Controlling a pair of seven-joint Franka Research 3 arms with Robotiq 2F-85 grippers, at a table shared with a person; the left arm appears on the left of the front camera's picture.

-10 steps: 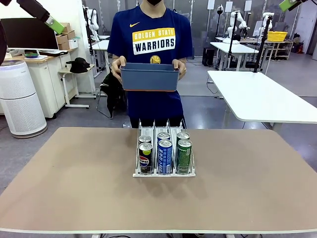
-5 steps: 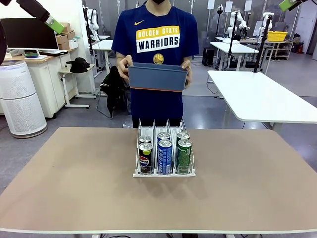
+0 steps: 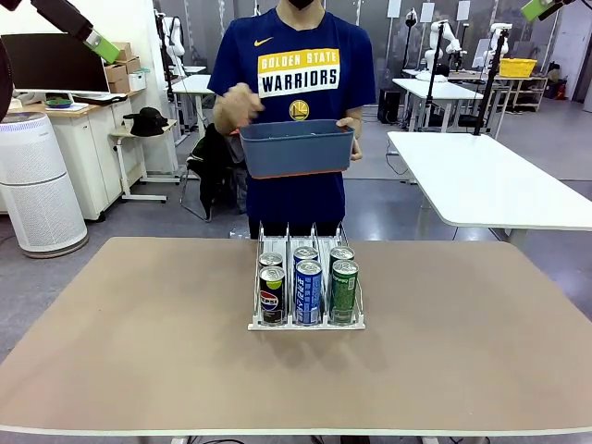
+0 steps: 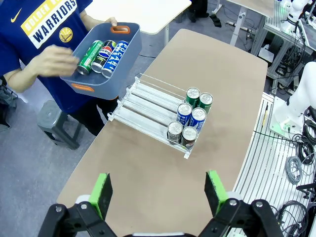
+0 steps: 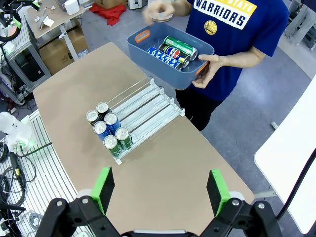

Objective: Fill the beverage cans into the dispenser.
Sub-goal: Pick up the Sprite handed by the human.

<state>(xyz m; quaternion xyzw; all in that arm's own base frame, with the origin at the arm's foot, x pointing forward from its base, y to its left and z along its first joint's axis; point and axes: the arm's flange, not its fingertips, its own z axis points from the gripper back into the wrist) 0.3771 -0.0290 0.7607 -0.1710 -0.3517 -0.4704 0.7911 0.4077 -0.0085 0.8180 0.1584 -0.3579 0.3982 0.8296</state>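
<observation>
The dispenser (image 3: 305, 326) stands mid-table with several beverage cans at its front lip: a black Pepsi one (image 3: 272, 294), a blue one (image 3: 308, 291), a green one (image 3: 343, 291), and a second row behind. Its rear lanes (image 4: 148, 98) (image 5: 143, 101) are bare. Across the table a person holds a dark blue bin (image 3: 296, 148) holding three more cans (image 4: 103, 54) (image 5: 173, 51). One hand (image 4: 54, 61) hovers over the bin. My left gripper (image 4: 159, 191) and right gripper (image 5: 160, 189) hang open high above the table, holding nothing.
The brown tabletop (image 3: 139, 324) spreads wide on both sides of the rack. A white table (image 3: 490, 185) stands at the back right. A white air purifier (image 3: 37, 185) and a desk sit at the back left.
The person shifted the bin slightly to the picture's right and lifted one hand off its rim to above it. Both grippers and the rack's cans stayed put.
</observation>
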